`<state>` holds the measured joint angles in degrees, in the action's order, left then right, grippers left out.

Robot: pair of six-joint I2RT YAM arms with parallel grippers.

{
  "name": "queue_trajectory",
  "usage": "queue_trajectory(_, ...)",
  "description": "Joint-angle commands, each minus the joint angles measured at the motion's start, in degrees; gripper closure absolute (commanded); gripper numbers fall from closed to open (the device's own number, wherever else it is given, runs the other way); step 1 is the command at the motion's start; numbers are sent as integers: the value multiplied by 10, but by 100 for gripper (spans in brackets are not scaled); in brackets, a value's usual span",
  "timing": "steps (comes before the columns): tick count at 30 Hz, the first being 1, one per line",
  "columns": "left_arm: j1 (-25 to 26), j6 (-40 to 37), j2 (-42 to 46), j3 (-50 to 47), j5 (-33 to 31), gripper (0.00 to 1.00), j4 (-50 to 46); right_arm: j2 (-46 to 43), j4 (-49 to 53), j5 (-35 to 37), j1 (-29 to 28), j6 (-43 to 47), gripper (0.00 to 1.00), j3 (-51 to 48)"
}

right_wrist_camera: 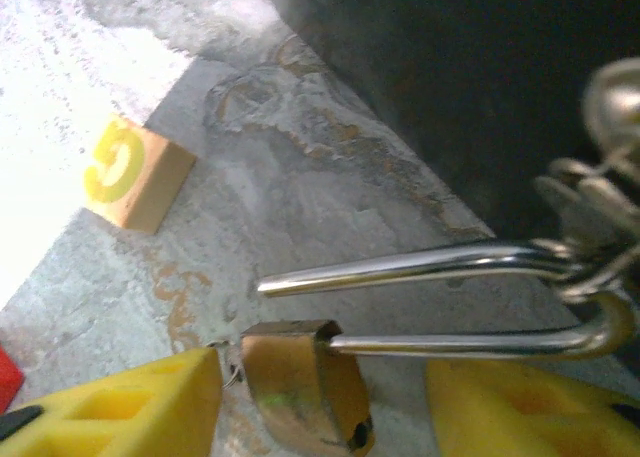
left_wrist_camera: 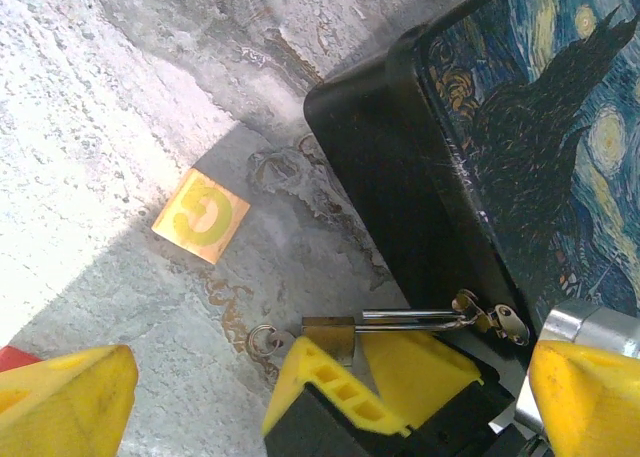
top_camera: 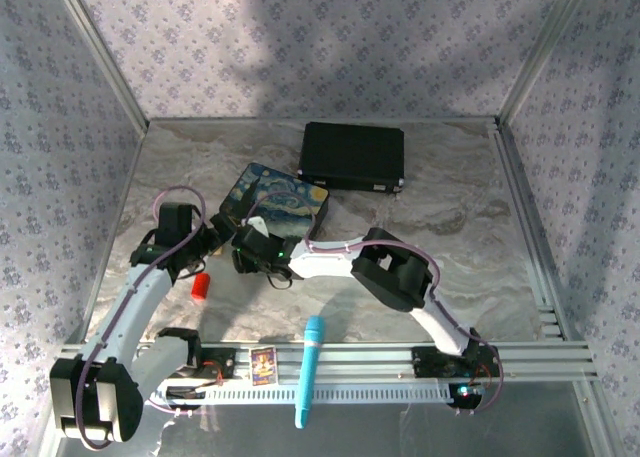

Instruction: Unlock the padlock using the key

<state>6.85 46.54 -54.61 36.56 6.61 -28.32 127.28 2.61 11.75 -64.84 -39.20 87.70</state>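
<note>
We are at the grasp: the right gripper straddles the padlock beside the painted box, half narrowed, unclamped. The left gripper hangs wide. Next we must pinch its body squarely.

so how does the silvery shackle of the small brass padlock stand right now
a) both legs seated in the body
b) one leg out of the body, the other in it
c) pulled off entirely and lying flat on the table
b: in the right wrist view one leg of the silvery shackle ends free in the air beside the body of the small brass padlock, while the other leg runs into it.
</note>
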Motion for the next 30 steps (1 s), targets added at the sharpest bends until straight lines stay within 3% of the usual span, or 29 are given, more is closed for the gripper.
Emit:
queue_trajectory(1,-2,1,8,2,-7,0,12,26,6,-16,5,-12,48,12)
queue_trajectory(13,-2,4,8,-2,-8,0,16,-37,-64,-48,15,-23,75,-112)
queue_trajectory(21,22,-28,9,-1,-10,0,28,-130,-248,-134,45,-45,95,-315)
queue_trajectory(26,119,-110,-21,45,-92,0,9,-177,-296,-215,71,-24,96,-395)
queue_trajectory(30,246,-234,-79,106,-197,1,-14,-196,-306,-274,89,-13,96,-446)
